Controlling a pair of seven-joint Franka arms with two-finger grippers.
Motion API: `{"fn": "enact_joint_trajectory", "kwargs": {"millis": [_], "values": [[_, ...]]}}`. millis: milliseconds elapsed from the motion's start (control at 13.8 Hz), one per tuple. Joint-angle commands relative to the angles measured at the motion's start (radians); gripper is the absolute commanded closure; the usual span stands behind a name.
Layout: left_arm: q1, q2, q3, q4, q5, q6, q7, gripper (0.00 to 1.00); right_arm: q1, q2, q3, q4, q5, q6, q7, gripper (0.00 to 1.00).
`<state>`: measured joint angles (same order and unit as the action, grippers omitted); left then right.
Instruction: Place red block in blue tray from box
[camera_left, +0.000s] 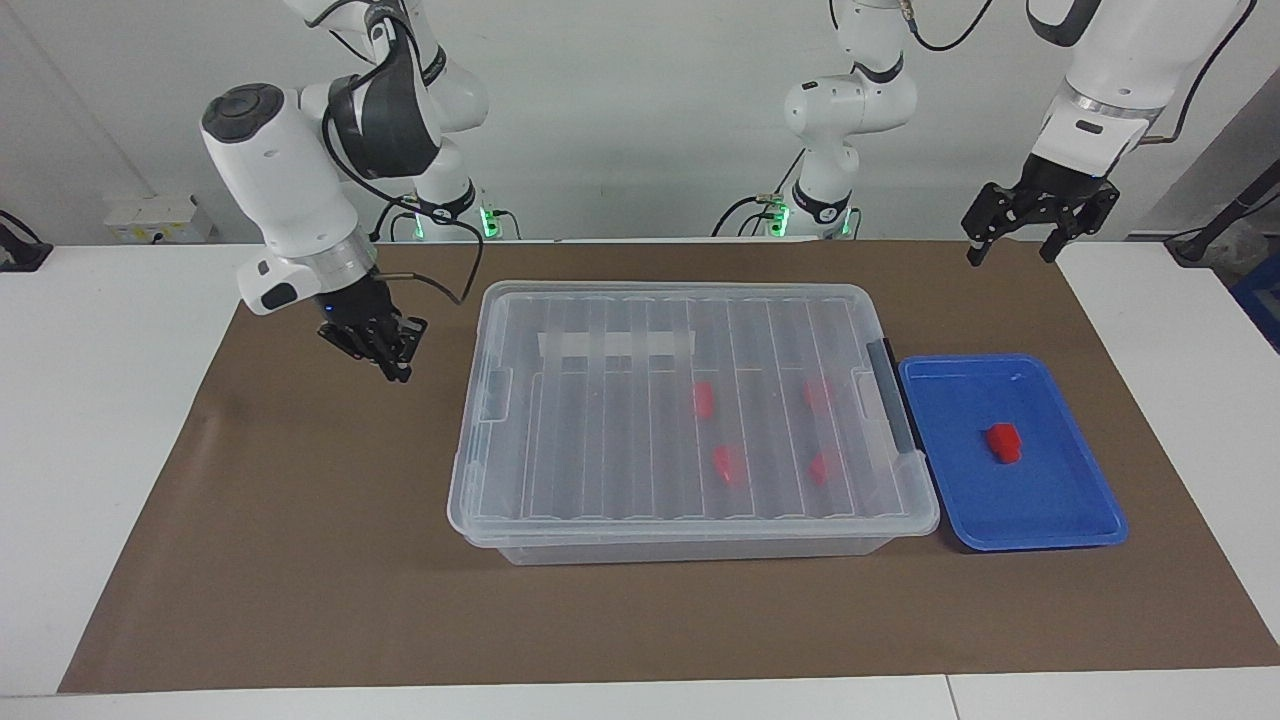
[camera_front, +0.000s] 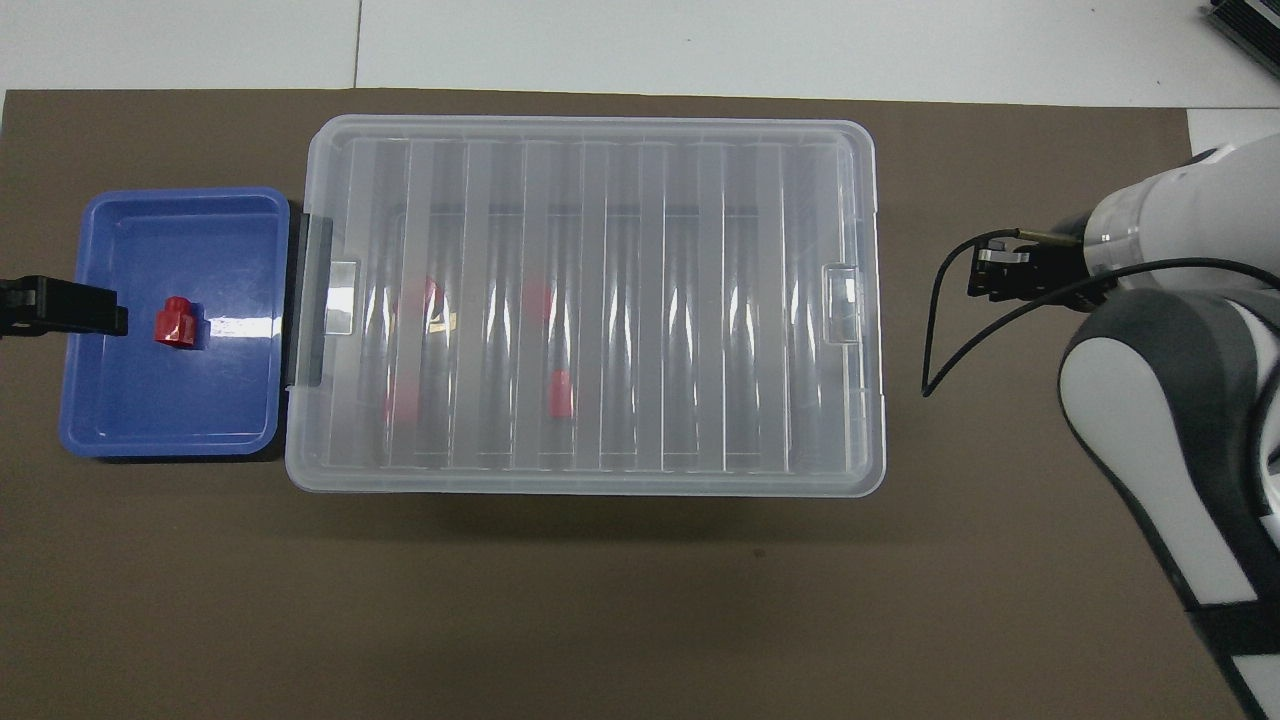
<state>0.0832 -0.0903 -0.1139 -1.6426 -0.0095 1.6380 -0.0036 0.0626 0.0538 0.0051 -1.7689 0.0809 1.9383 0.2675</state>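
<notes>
The red block (camera_left: 1003, 442) lies inside the blue tray (camera_left: 1080, 520), about in its middle, and nothing touches it. I go through the facing view from its one edge to the other.

First comes the right arm. It comes down from its base at the top, bends at a large white elbow, and its forearm slopes down toward the box. The right gripper (camera_left: 392, 362) hangs over the brown mat (camera_left: 300, 560), beside the box's short end at the right arm's end of the table, and it does not touch the box. It holds nothing. Whether its fingers are apart or together I cannot tell.

Next stands the box (camera_left: 690, 545), a big clear bin with a ribbed lid on it. A white strip (camera_left: 616, 345) shows through the lid, nearer to the robots. Through the lid four more red blocks (camera_left: 704, 399) are visible, lying on the bottom toward the tray's end. A black latch (camera_left: 893, 405) sits on the short end of the box that is next to the tray.

Then comes the blue tray, just beside that latch end, on the mat.

Last is the left arm. It waits, raised, with the wrist pointing down. The left gripper (camera_left: 1012, 251) hangs over the mat's edge at the left arm's end of the table, fingers spread apart and empty.
</notes>
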Motion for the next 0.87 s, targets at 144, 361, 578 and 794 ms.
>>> {"fn": "enact_joint_trajectory", "kwargs": {"millis": [144,361,578,794], "values": [[-0.003,-0.02,0.01,-0.02,-0.007,-0.007,-0.003,0.0,-0.017,-0.015,0.01,0.141,-0.138,-0.209,0.029,0.0],[-0.003,-0.02,0.01,-0.02,-0.007,-0.007,-0.003,0.0,-0.036,-0.034,0.007,0.212,-0.118,-0.306,0.027,0.0],[-0.003,-0.02,0.01,-0.02,-0.007,-0.007,-0.003,0.0,-0.044,-0.118,0.009,0.151,-0.115,-0.337,0.021,0.0],[-0.003,-0.019,0.01,-0.02,-0.007,-0.009,-0.003,0.0,-0.053,-0.112,0.007,0.163,-0.101,-0.34,0.006,0.0]]}}
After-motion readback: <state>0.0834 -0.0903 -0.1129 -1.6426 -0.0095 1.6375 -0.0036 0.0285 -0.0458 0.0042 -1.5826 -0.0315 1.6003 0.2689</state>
